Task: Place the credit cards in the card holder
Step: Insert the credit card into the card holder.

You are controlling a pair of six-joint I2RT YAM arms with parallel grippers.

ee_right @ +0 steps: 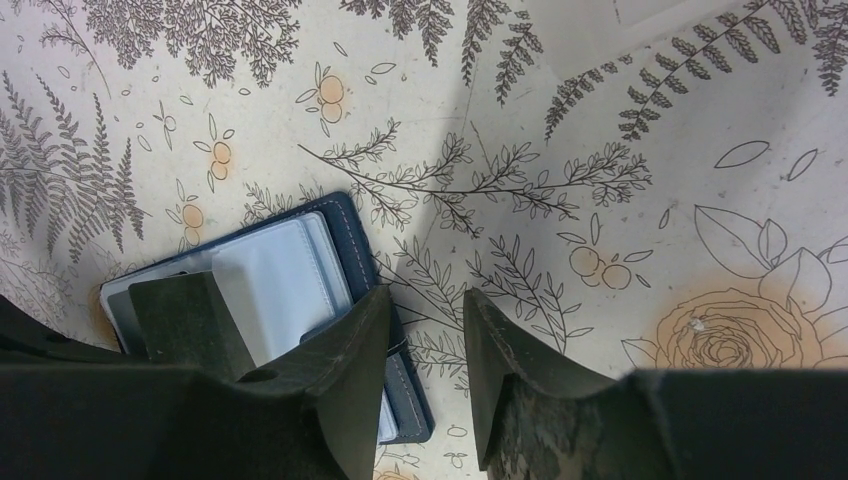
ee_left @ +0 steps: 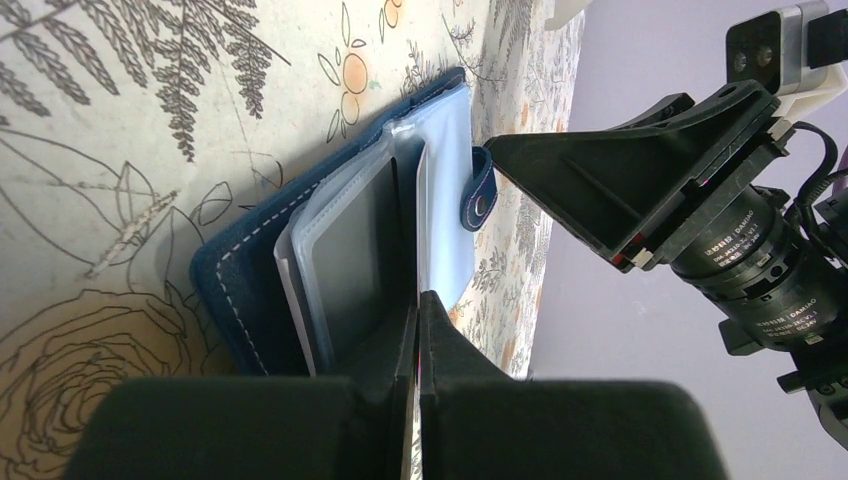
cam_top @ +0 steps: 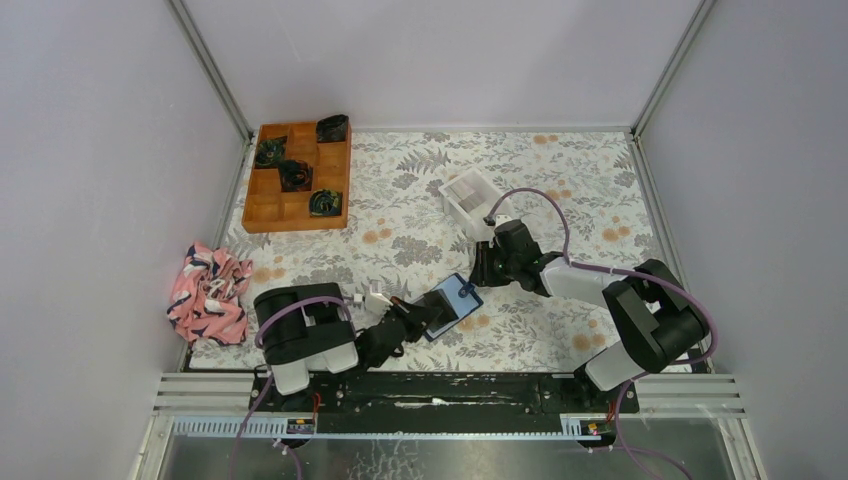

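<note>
The card holder lay open on the floral tablecloth, at the front centre of the table, between the two arms.

Top external view:
- The left gripper reached in low from the left and met the near-left edge of the card holder.
- The right gripper pointed down at the far-right edge of the card holder, close to its strap.
- A white box stood just beyond the right gripper.
- An orange tray sat at the far-left corner of the cloth.
- A pink cloth lay bunched at the left edge.

Left wrist view:
- The fingers were pressed together on a thin pale sheet seen edge-on. It could not be determined whether this was a card or a leaf of the holder.
- A dark card sat inside a clear sleeve, just left of the pinched sheet.
- The navy cover showed below the sleeves, and the lighter blue lining showed to the right.
- One black finger of the right gripper hung above the strap.

Right wrist view:
- The fingers were spread apart with nothing between them.
- The card holder lay at lower left. Its right edge and strap were under one finger, and bare cloth showed in the gap.
</note>
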